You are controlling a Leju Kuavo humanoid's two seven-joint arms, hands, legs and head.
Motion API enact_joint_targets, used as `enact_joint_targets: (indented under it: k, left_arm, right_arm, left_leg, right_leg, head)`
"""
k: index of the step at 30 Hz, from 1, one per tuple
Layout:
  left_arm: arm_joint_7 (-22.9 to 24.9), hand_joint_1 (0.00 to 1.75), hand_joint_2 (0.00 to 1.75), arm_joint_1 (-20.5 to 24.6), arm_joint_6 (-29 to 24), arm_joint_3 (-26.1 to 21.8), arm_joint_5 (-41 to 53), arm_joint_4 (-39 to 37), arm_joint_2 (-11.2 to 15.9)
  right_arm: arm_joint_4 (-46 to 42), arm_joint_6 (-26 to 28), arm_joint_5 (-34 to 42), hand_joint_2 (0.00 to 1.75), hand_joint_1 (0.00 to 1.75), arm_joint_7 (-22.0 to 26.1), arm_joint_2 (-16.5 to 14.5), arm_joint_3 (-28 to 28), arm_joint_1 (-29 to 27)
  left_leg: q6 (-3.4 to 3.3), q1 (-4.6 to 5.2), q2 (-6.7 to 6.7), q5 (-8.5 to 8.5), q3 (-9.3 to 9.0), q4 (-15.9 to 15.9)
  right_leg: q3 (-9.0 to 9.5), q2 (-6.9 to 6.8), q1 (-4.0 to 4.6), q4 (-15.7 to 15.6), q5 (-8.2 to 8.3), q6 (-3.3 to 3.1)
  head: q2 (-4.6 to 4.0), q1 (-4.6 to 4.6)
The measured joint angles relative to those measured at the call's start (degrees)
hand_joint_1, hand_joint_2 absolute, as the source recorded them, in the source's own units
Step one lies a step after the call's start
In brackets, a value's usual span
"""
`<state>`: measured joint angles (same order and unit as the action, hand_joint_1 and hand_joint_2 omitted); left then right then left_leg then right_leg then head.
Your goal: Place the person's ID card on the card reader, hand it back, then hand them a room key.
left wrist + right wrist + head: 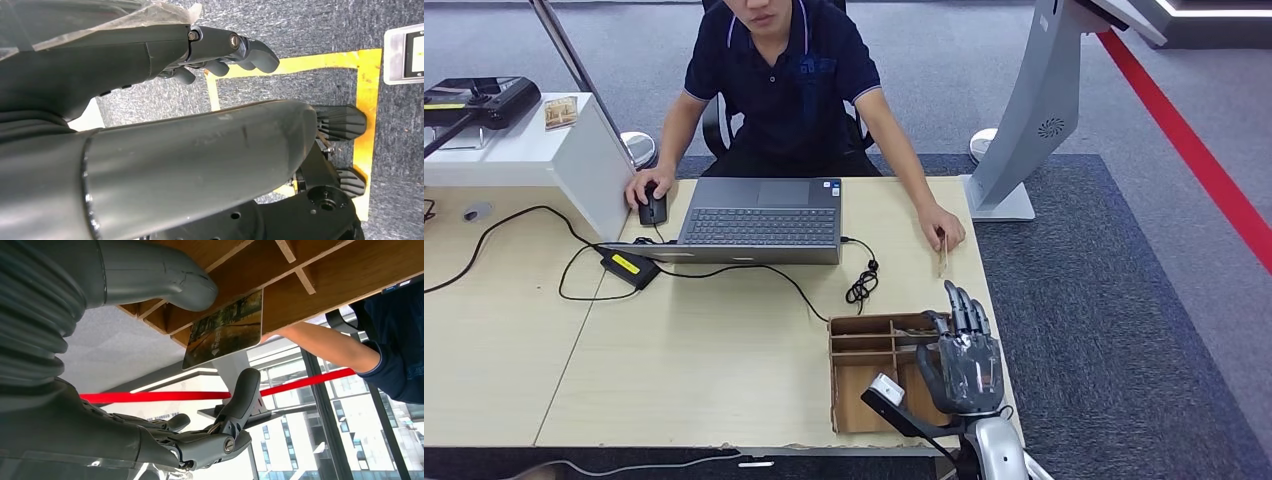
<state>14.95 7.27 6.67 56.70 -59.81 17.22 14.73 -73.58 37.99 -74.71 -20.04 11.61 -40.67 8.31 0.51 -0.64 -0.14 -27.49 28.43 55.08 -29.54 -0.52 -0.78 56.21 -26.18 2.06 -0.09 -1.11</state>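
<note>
My right hand [965, 350] hangs over the right-hand end of the wooden divider box [874, 372], which sits at the near edge of the desk [674, 360]. The fingers [961, 305] are stretched out and apart, pointing away from me toward the person [784, 80], and nothing is between them: the hand holds nothing. In the right wrist view the thumb [155, 277] lies along the box's wooden partitions [295, 270], while the darker fingers [240, 400] stay off the wood. A room key card [225, 329] with a printed landscape picture stands in one of the box's slots, its free end poking out between my thumb and my fingers, touched by neither as far as I can tell.

Beyond the box, toward the person, a thin light card [942, 252] stands on edge on the desk under the person's hand [941, 228], well apart from my fingertips. I cannot tell from here whether it is the ID card.

The person's other hand [646, 187] rests on a mouse [653, 208] beside the open laptop [760, 220], farther from the box and to its left. A coiled black cable [861, 285] lies between laptop and box.

My left hand [220, 52] hangs over grey carpet [300, 20] marked with yellow tape [367, 100], its fingers curled in loosely with nothing in them.
</note>
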Motion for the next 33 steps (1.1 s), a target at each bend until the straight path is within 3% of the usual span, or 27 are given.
enact_joint_targets:
  k: [12,33]
  left_arm:
    - [0.0,0.0,0.0,0.0,0.0,0.0,0.01,0.0,0.01]
    - [0.0,0.0,0.0,0.0,0.0,0.0,0.16,0.0,0.01]
  right_arm:
    - [0.03,-0.04,-0.01,1.75,0.85,0.01,0.0,-0.03,0.04]
    - [0.03,-0.17,-0.04,1.75,0.86,-0.04,0.11,-0.01,0.03]
  left_leg:
    - [0.0,0.0,0.0,0.0,0.0,0.0]
    - [0.0,0.0,0.0,0.0,0.0,0.0]
  right_leg:
    - [0.0,0.0,0.0,0.0,0.0,0.0]
    - [-0.01,0.0,0.0,0.0,0.0,0.0]
  head:
    - [0.0,0.0]
    - [0.0,0.0]
